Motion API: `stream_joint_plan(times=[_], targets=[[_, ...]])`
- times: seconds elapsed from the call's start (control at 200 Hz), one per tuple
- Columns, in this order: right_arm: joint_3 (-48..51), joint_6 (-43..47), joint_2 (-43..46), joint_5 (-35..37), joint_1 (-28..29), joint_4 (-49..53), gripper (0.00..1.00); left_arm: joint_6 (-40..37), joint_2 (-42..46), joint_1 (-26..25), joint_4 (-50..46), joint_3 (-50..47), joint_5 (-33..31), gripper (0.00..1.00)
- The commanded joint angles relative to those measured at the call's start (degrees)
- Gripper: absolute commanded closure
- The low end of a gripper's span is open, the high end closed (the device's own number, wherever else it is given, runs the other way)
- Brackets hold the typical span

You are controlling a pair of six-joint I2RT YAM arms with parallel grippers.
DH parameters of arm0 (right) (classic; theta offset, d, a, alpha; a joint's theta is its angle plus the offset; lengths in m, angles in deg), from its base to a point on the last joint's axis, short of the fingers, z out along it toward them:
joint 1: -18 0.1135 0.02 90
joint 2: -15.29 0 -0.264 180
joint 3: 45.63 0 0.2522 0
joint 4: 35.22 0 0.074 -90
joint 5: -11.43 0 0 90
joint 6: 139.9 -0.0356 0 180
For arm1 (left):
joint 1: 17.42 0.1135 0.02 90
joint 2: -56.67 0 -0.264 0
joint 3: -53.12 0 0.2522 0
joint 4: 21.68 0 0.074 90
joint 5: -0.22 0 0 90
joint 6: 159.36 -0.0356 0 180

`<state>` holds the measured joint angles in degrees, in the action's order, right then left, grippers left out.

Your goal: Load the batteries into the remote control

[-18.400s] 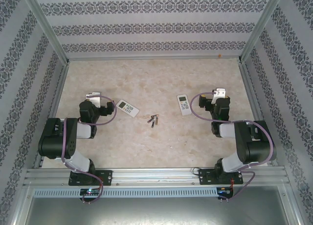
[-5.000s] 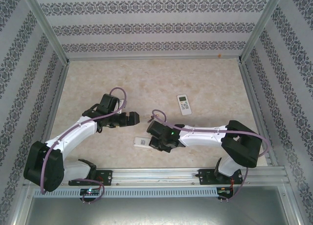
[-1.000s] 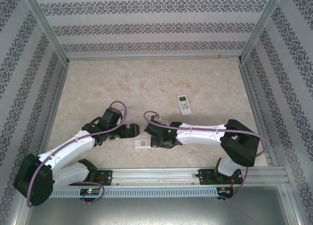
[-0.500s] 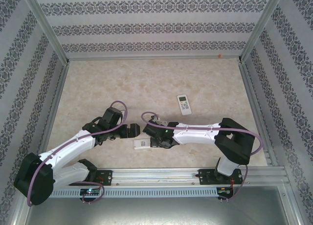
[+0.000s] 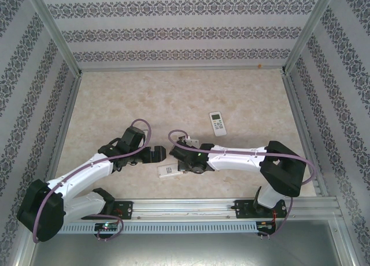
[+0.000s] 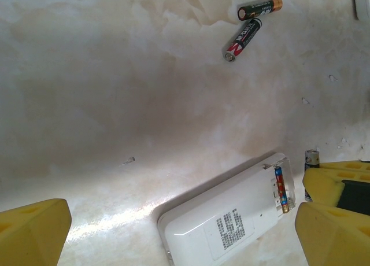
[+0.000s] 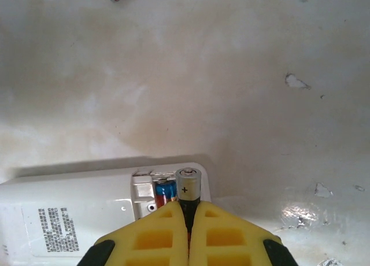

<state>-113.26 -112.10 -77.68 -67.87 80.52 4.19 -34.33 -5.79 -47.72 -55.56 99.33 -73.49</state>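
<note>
A white remote control (image 6: 231, 214) lies back-up on the table with its battery bay open at one end. One battery (image 6: 281, 189) sits in the bay. My right gripper (image 7: 188, 220) is shut on a second battery (image 7: 188, 188), holding it plus-end forward at the bay's free slot, beside the seated battery (image 7: 165, 192). My left gripper (image 6: 179, 231) is open, its yellow pads (image 6: 32, 234) wide apart on either side of the remote. In the top view the left gripper (image 5: 159, 155) and right gripper (image 5: 184, 165) are apart, with only the right one over the remote's end. Two loose batteries (image 6: 243, 40) lie farther off.
A second white remote (image 5: 218, 123) lies face-up at the middle right of the table. Aluminium rails (image 5: 185, 207) run along the near edge, and patterned walls close in the other three sides.
Over the last second the right arm's elbow has shifted slightly while its gripper stays at the remote's end. The left arm has not moved.
</note>
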Motion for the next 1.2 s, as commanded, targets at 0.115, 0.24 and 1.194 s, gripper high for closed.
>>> stream_joint_plan(times=[0.115,0.24,1.194], targets=[[-0.36,1.46,-2.98,0.39,1.29,-1.91,0.93,0.69,-0.27,-0.14,1.21,-0.45,0.40,0.00],[-0.36,1.62,-3.01,0.12,1.54,-1.90,0.93,0.87,-0.43,-0.15,1.62,-0.72,0.73,0.00],[-0.26,2.03,0.85,1.00,1.39,1.79,0.75,1.68,0.22,-0.14,0.47,-1.48,1.30,0.00]])
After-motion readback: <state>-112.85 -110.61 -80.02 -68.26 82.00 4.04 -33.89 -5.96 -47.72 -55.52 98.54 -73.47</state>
